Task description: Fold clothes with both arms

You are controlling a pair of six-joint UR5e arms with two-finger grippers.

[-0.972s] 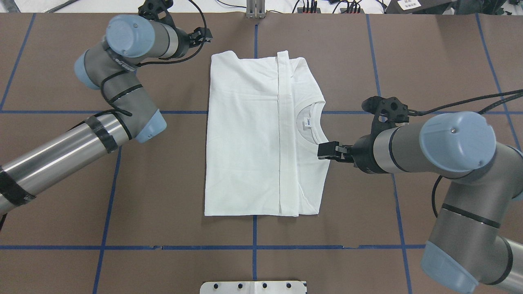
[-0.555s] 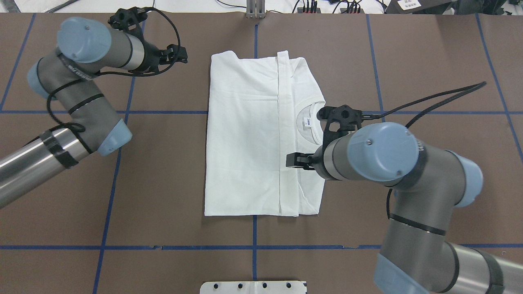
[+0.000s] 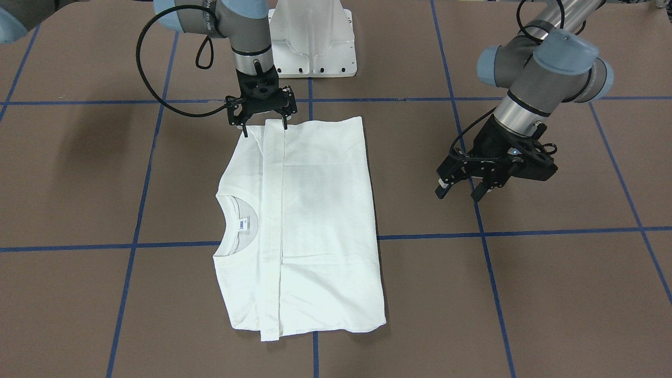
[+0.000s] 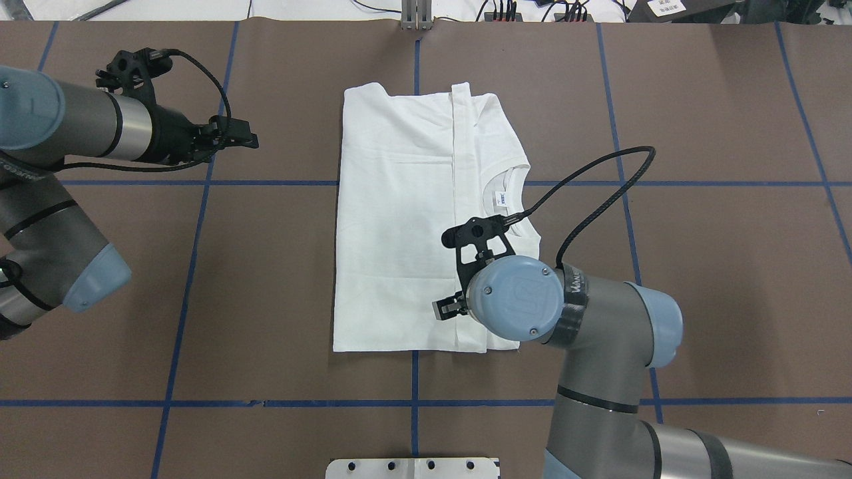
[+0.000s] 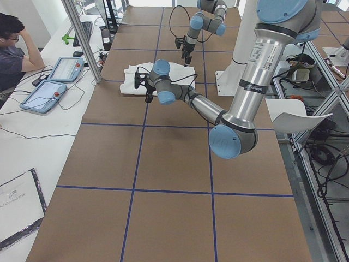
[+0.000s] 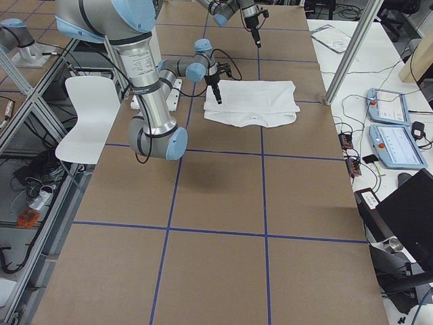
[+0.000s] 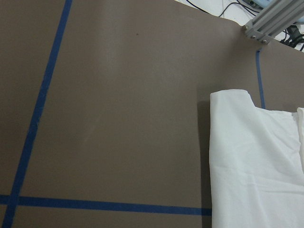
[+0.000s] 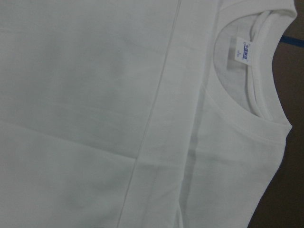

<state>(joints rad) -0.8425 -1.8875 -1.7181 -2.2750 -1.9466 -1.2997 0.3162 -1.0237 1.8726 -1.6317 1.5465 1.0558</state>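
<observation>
The white T-shirt (image 4: 399,233) lies folded into a rectangle mid-table, its round collar and neck tag (image 4: 507,198) facing up on the robot's right side. A folded sleeve strip (image 3: 272,220) runs across it. My right gripper (image 3: 264,125) hangs open over the shirt's robot-side edge, its fingers straddling that strip's end; the overhead view mostly hides it (image 4: 447,309) under the wrist. My left gripper (image 3: 459,193) is open over bare table, well clear of the shirt (image 3: 315,220), also seen in the overhead view (image 4: 245,140). The right wrist view is filled with cloth and collar (image 8: 247,80).
The brown table is crossed by blue tape lines (image 4: 266,182). The white pedestal base (image 3: 312,42) stands at the robot-side edge, an aluminium post (image 4: 415,14) at the far edge. A person (image 5: 13,49) sits at a side desk with tablets (image 5: 52,90).
The right arm swung from beside the collar over the shirt to its robot-side edge. The left arm drew back from the shirt's far corner toward the robot's left.
</observation>
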